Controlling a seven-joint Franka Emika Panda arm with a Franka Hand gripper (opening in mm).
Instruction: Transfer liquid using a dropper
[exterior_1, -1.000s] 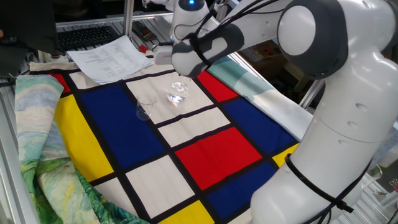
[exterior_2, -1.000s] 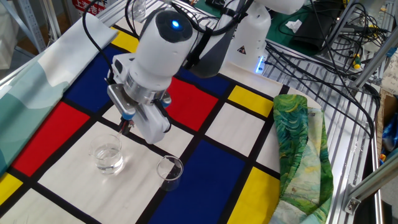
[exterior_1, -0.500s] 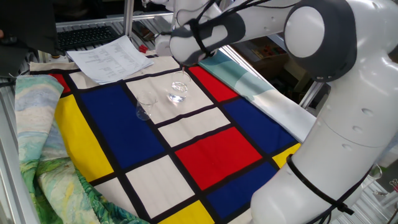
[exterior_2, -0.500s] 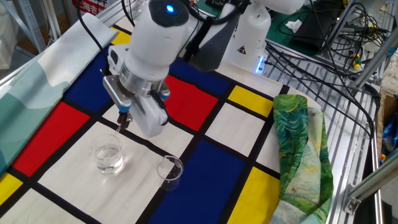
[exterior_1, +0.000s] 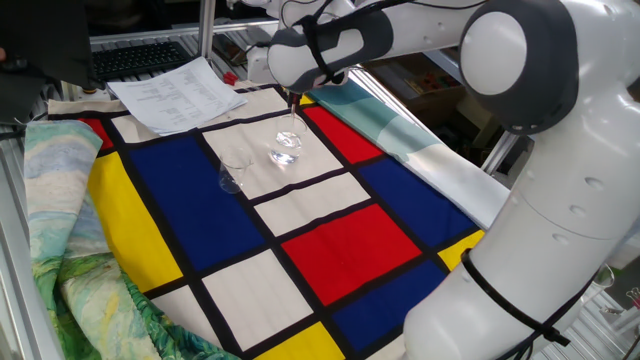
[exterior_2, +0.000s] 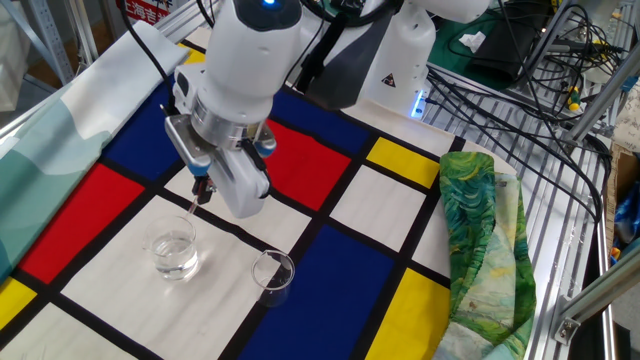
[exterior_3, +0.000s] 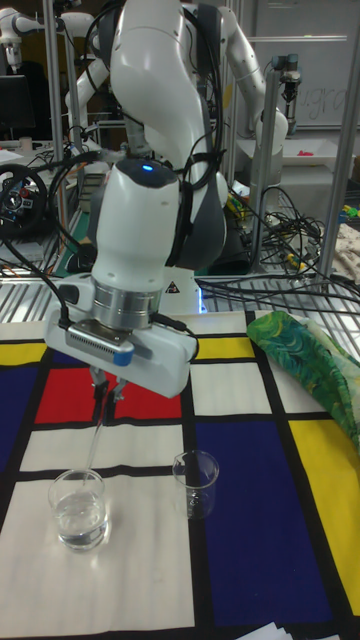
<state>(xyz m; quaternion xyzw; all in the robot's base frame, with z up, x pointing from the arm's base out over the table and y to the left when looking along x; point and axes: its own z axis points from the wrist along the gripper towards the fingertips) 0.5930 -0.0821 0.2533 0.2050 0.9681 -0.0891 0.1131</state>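
Pinching the dropper (exterior_3: 97, 432) upright, my jaws kept its tip above the fuller glass (exterior_3: 79, 510), ready to carry liquid

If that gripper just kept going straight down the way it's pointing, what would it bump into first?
Most likely the glass holding the liquid. The gripper points down, shut on the dropper, whose tip hangs at that glass's rim. The tip would enter the glass first. The empty glass stands off to the side.
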